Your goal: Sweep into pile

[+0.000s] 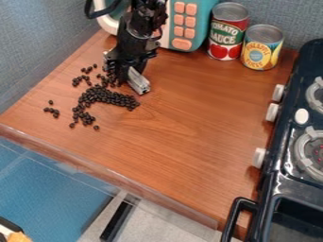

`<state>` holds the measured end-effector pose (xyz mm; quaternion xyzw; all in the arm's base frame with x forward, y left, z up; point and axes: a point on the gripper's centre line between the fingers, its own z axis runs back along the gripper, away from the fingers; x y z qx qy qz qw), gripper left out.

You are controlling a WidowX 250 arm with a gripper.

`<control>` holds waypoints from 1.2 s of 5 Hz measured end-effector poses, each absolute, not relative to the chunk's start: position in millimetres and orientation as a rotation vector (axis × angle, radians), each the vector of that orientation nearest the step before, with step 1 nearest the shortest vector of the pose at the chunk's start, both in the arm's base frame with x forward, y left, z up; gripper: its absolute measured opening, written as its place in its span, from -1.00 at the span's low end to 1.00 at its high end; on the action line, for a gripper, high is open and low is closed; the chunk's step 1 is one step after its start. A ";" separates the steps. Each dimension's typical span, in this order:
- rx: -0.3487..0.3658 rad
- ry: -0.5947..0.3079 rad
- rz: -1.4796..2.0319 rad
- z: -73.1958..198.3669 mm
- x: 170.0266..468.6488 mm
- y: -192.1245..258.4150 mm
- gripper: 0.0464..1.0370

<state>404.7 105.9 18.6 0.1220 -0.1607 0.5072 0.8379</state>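
Note:
The black gripper (123, 72) hangs down over the left part of the wooden counter, at the upper edge of the dark beans. It is shut on a pale grey bar-shaped tool (139, 81), whose lower right end sticks out beside the gripper and is low over the wood. Most of the black beans (108, 97) lie in an uneven cluster below and left of the gripper. Several stray beans (52, 110) lie farther left, others trail down below the cluster, and some are around the gripper, which partly hides them.
A teal toy microwave (205, 21) with orange buttons stands behind the gripper. Right of it are a tomato sauce can (227, 32) and a yellow can (261, 47). A black toy stove (287, 156) with white knobs borders the counter (183, 137) on the right. The counter's front edge runs diagonally below.

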 end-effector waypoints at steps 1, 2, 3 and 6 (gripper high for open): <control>0.218 -0.347 1.176 19.7 409.6 111.3 -0.32; 0.213 -0.345 1.217 19.5 408.5 112.1 -0.32; 0.200 -0.343 1.242 17.0 402.5 113.1 -0.32; 0.160 -0.307 1.370 15.3 369.2 115.0 -0.32</control>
